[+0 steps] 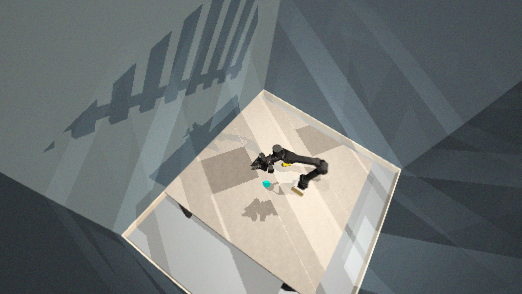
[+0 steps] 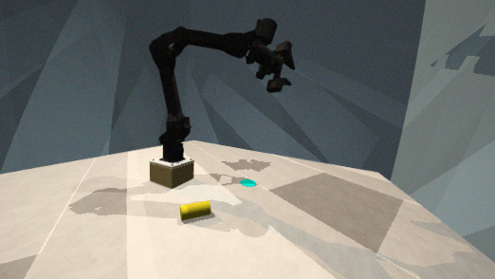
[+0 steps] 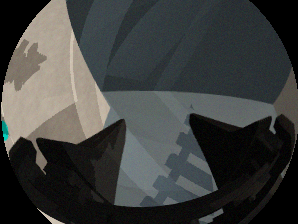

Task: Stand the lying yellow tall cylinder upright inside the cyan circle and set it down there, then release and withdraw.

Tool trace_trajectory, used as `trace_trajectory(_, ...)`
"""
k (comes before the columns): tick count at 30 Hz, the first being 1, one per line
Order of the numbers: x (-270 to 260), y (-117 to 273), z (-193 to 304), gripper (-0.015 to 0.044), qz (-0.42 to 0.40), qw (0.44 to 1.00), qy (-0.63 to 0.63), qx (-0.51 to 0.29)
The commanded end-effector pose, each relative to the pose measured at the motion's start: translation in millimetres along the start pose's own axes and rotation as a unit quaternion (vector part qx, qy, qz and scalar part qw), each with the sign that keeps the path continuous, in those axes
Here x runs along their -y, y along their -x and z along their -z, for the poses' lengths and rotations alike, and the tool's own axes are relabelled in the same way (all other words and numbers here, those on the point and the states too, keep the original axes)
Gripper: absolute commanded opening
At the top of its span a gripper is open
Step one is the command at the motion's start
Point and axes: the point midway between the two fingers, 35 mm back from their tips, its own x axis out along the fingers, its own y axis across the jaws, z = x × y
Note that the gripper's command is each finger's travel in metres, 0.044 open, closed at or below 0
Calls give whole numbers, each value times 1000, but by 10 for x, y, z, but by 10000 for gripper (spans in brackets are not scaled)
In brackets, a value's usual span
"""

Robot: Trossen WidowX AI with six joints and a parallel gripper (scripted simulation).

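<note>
The yellow tall cylinder [image 1: 286,164] [image 2: 195,210] lies on its side on the table, in front of the arm's base in the exterior view and partly hidden by the arm in the top view. The flat cyan circle [image 1: 266,184] [image 2: 247,183] [image 3: 5,131] lies on the table with nothing on it, and shows at the left edge of the wrist view. My gripper [image 1: 253,165] [image 2: 291,75] [image 3: 158,121] is open and empty, high above the table. It is well away from the cylinder, which is not in the wrist view.
The arm's base block [image 1: 298,191] [image 2: 172,175] stands on the pale table [image 1: 230,215] [image 2: 71,247], near the cylinder and the circle. The back edge of the table is flat. Shadows of the arm and dark patches fall across the surface.
</note>
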Motion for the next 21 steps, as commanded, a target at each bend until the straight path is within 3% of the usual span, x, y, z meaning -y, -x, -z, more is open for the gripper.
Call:
trace_trajectory(1, -248, 38, 232, 309, -37, 998, -39, -37)
trace_trajectory(21, -1256, 522, 1032, 309, -174, 945, -200, -193)
